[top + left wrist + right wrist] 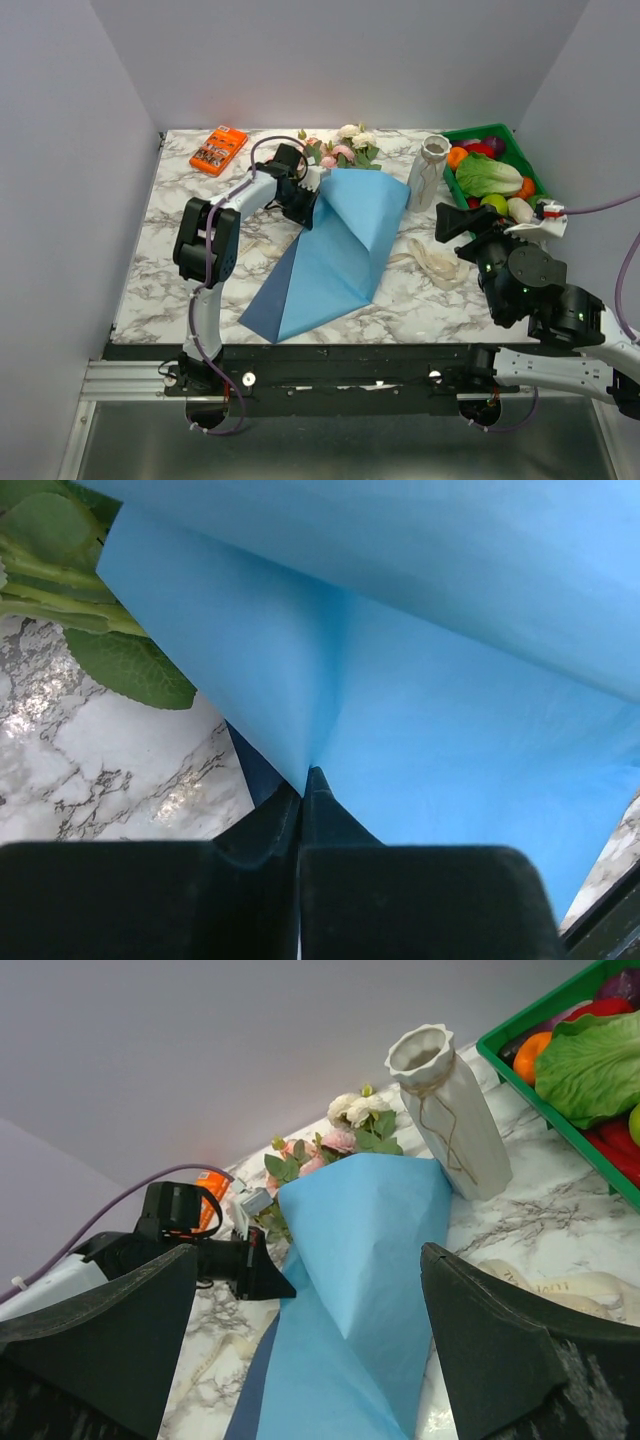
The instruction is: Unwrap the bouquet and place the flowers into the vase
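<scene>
Bouquet lies on surface, blue paper loosened, flowers at far end near vase. Left jaws pinched shut on blue paper edge; right jaws wide open, empty. Risk: pulling the paper drags flowers along or tips vase; thin pinch may slip.

Bright, even light falls from overhead, so the blue paper is evenly lit in the top view, with only a darker tone on its left flap and a thin soft shadow along its edges. Left of the paper in my left wrist view, the marble throws back small white glints, and my left fingers below it are a black, blurred mass, too near for focus. Either side of the paper in my right wrist view, my right fingers are dark and soft-edged.
</scene>
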### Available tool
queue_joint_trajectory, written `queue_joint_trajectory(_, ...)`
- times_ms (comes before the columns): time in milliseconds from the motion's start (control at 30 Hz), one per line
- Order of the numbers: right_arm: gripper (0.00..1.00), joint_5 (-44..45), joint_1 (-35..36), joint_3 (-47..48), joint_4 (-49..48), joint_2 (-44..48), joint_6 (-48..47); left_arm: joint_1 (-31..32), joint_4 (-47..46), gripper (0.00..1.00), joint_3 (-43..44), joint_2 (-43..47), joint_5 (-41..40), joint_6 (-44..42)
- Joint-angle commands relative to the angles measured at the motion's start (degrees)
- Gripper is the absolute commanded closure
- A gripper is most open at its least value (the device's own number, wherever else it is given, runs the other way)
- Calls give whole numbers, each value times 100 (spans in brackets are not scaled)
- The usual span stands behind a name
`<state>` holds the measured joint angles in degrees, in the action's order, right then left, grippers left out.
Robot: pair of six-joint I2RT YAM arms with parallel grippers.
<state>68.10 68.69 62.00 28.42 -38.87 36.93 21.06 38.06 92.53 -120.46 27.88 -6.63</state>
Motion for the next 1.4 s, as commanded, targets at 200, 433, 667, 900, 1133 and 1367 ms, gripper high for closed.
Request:
queue_joint_trajectory(200, 2, -200, 40, -12, -452, -85, -309, -119, 271, 100, 290, 1007, -686, -443)
queue_joint_trajectory(433, 4, -358, 31, -47, -619, -77, -274, -321, 685, 100, 609, 1375, -1750, -1252)
queue_joint_trajectory(667, 4, -446, 40, -39, -715, -112, -309, -304, 974, 100, 240, 2263, -1515, -1701)
queue_joint_trajectory(900, 4, -473, 40, 146, -909, -164, -757, -94, 2344, 94, -59, 3327, 49, -2464)
queue_joint_trajectory(1133, 3, -490, 40, 330, -891, -445, -837, 284, 4330, 77, -217, 4004, 1509, -3826)
queue_joint_trajectory(1367, 3, -762, 40, 182, -786, -761, -476, 1003, 4877, 48, -964, 4663, 1449, -4100)
